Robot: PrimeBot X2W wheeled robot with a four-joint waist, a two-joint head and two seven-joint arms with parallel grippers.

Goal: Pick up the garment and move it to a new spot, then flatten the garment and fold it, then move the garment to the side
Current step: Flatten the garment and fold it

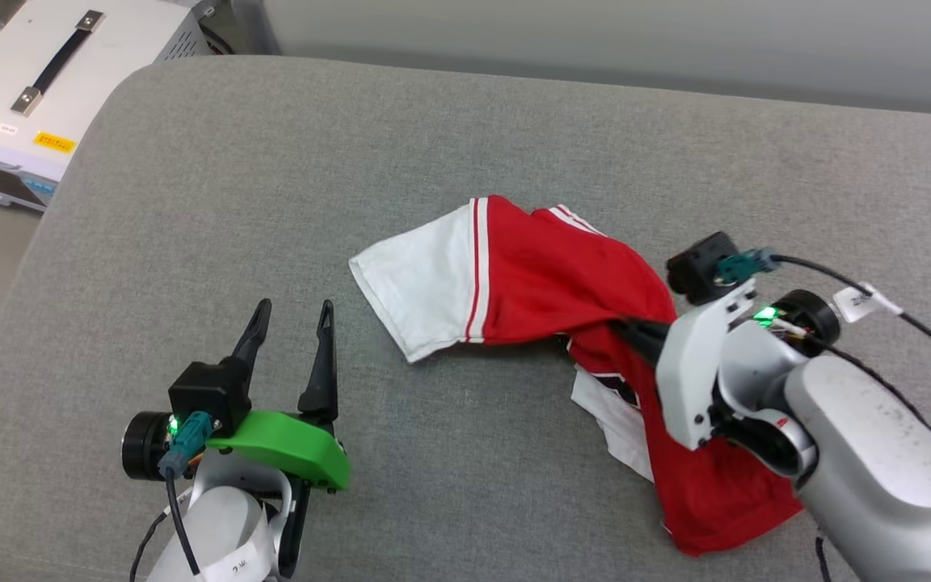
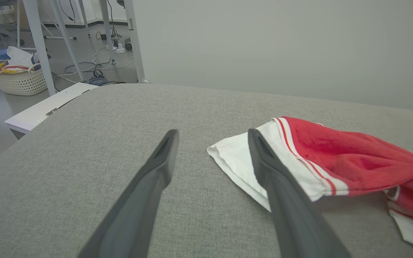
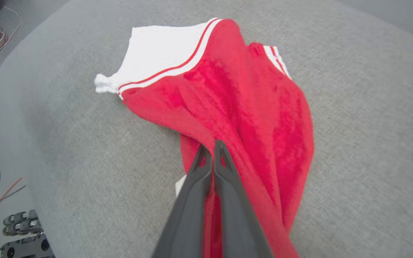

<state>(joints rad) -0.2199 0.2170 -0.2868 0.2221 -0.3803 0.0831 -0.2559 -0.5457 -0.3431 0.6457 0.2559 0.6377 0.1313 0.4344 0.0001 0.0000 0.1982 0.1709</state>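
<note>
Red jersey-style garment (image 1: 562, 283) with white sleeves, crumpled on the grey fabric cushion (image 1: 271, 162).
Your right wrist view shows the right gripper (image 3: 212, 148) pinched onto its red fold; the head view shows the left gripper (image 1: 292, 311) gaping nearby.

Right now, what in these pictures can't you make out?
- Print on the garment: head view, buried in folds; a black-and-white sliver peeks out.
- Its middle: head view, covered by the right pincer and its arm.
- Its far end: left wrist view, cut off by the right edge.
- Text on the yellow label: head view, too small.
- Contents of the basket: left wrist view, too small.
</note>
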